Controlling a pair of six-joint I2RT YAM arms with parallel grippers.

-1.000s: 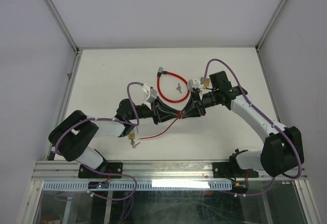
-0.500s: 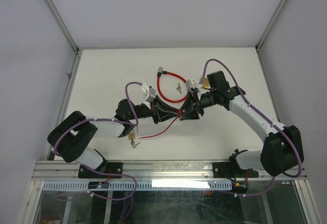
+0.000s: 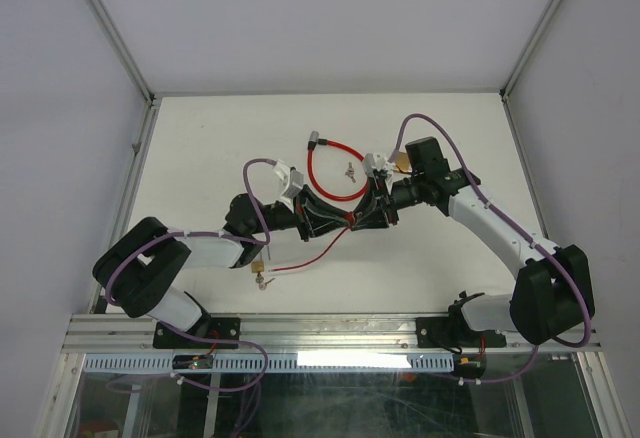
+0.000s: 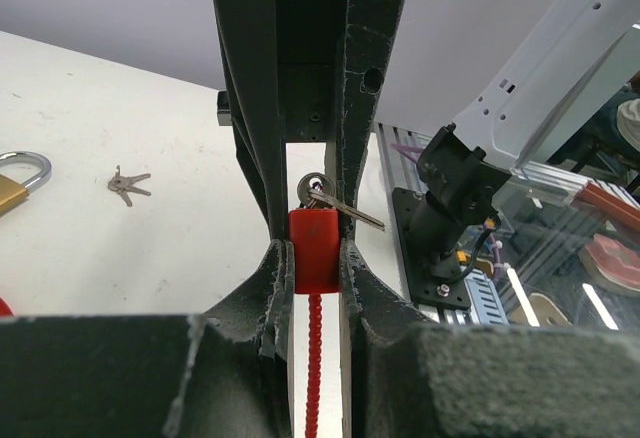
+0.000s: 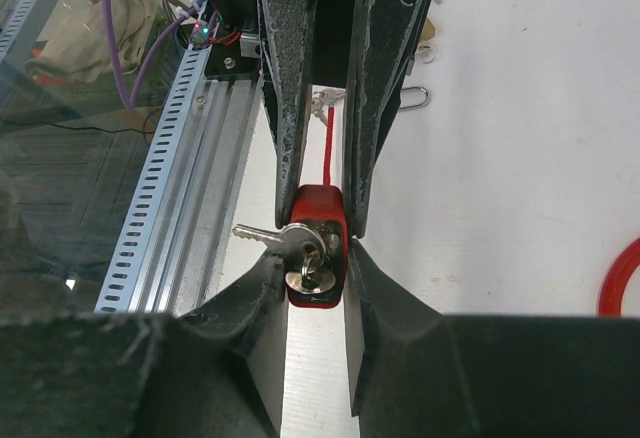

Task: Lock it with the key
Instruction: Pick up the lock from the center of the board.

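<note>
Red lock body point(image 4: 314, 270) sits between both arms over mid-table point(image 3: 200, 138), clamped in the left gripper point(image 4: 312, 250). The key point(image 5: 292, 235) is seated in its cylinder. The right gripper point(image 5: 316, 258) is gripping the lock body too. This looks like the handover from left to right. Next move needs the left gripper to open and back off while the right keeps the lock. Count: one red lock, one seated key, one loose key bunch point(image 4: 128, 186), two brass padlocks point(image 3: 260, 270), one red cable loop point(image 3: 322, 180).
</note>
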